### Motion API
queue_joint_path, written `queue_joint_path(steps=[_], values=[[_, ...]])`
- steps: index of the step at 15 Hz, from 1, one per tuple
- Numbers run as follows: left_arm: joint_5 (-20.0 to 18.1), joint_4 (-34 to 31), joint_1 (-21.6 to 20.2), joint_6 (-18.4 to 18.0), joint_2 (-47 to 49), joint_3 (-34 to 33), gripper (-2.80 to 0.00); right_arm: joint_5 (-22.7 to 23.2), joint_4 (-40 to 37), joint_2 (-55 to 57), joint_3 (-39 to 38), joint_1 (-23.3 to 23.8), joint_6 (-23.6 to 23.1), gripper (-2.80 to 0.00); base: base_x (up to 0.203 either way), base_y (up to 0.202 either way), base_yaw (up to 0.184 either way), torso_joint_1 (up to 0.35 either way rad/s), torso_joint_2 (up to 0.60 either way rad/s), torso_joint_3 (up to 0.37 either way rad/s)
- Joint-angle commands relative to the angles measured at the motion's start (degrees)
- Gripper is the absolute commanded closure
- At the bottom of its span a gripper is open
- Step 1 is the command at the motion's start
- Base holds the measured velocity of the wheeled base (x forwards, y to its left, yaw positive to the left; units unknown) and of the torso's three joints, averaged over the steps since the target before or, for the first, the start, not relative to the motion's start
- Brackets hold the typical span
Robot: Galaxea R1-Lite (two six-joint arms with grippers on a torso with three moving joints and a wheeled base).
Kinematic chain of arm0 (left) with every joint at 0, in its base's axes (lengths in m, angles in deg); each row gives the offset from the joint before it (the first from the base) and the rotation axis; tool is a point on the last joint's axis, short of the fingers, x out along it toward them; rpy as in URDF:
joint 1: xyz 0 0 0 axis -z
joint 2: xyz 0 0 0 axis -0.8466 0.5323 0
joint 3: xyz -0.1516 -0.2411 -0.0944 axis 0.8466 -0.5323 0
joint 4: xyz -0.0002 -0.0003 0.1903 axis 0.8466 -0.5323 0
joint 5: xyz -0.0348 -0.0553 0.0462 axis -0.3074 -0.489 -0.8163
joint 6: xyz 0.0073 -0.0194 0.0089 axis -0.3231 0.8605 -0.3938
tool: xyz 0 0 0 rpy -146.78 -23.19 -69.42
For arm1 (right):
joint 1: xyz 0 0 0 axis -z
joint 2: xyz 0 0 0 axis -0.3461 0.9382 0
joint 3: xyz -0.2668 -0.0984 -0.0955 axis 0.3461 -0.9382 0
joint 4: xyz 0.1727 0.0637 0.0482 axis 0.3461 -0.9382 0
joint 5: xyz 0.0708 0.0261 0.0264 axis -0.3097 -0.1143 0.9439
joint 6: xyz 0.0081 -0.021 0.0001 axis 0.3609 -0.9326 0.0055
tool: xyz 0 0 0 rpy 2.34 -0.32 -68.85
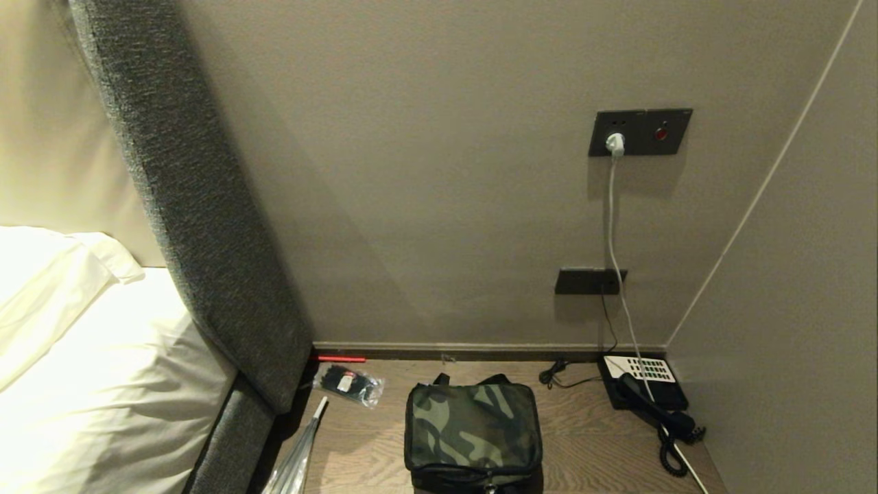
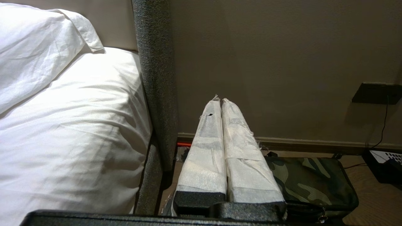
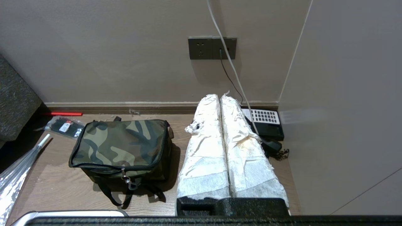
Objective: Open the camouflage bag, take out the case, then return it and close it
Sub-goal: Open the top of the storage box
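The camouflage bag sits zipped shut on the wooden floor, with its zipper pulls at the near edge. The case is hidden from view. Neither arm shows in the head view. My left gripper is shut and empty, held above the floor's left side, with the camouflage bag just to its right. My right gripper is also shut and empty, hovering between the camouflage bag and the black telephone.
A black telephone with coiled cord lies at the right, under wall sockets with a white cable. A clear packet of black ties and a silvery wrapped bundle lie left of the bag. A grey headboard and bed border the left.
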Motion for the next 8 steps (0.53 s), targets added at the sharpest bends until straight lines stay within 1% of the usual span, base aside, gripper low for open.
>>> queue_joint_path(steps=[1,8], values=[[0.0,0.1,0.0,0.0,0.1,-2.3,0.0,0.0,0.0,-0.2,0.0,0.0,0.0,0.0,0.0,0.0,0.0,0.0,0.0,0.0],[0.0,0.1,0.0,0.0,0.1,-2.3,0.0,0.0,0.0,-0.2,0.0,0.0,0.0,0.0,0.0,0.0,0.0,0.0,0.0,0.0]])
